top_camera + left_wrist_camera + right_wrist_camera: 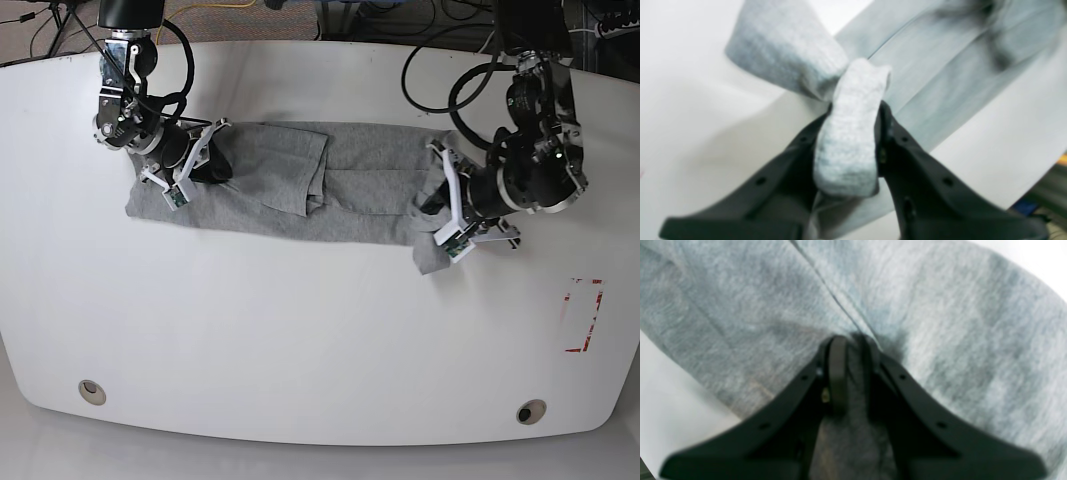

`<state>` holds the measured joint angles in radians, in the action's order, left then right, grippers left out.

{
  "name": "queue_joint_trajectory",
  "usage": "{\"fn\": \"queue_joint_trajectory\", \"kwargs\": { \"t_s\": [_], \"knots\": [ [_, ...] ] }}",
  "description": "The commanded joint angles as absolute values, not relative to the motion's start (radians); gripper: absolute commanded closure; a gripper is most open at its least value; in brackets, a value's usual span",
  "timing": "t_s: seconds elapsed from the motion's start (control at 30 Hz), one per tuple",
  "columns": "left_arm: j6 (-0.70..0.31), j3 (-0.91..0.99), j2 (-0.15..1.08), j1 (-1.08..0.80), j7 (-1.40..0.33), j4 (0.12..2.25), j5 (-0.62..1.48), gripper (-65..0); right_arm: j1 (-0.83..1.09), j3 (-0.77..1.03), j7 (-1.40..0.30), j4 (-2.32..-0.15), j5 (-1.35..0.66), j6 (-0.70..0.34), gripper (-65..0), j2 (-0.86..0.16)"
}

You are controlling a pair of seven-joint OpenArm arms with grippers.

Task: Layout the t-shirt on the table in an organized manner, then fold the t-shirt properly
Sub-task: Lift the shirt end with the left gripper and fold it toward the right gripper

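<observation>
The heather-grey t-shirt lies stretched in a long band across the white table. My left gripper is at the shirt's right end and is shut on a bunched fold of the cloth, lifted a little off the table. My right gripper is at the shirt's left end. In the right wrist view, the right gripper is shut on the t-shirt, its tips pressed into the fabric beside a seam. The lettering near the collar is not visible.
A red tape rectangle is on the table at the right. Two round grommets sit near the front edge. Cables hang behind the far edge.
</observation>
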<state>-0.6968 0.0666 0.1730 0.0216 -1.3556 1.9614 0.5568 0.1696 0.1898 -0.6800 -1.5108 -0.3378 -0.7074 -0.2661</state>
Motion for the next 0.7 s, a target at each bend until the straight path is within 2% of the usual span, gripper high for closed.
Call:
{"fn": "queue_joint_trajectory", "kwargs": {
  "t_s": [0.0,0.2,0.43,0.67],
  "knots": [
    [-0.698,0.025,0.139,0.061,-1.342,1.957,0.567,-4.7,0.180,0.188,-0.757,-1.503,-0.277,-0.698,-8.7,-0.277],
    [-0.698,-0.027,0.048,0.085,-1.342,1.922,0.562,-9.6,0.180,0.188,-0.757,-1.503,-0.278,-0.698,-8.7,-0.277],
    [-0.698,-0.064,-0.010,0.093,-1.342,1.865,0.495,-9.9,0.179,0.188,-0.757,-1.503,-0.280,-0.698,-8.7,-0.277],
    [-0.698,-0.108,-0.013,0.097,-1.342,1.860,0.481,-10.3,0.179,0.188,-0.757,-1.504,-0.280,-0.698,-8.7,-0.277]
  ]
}}
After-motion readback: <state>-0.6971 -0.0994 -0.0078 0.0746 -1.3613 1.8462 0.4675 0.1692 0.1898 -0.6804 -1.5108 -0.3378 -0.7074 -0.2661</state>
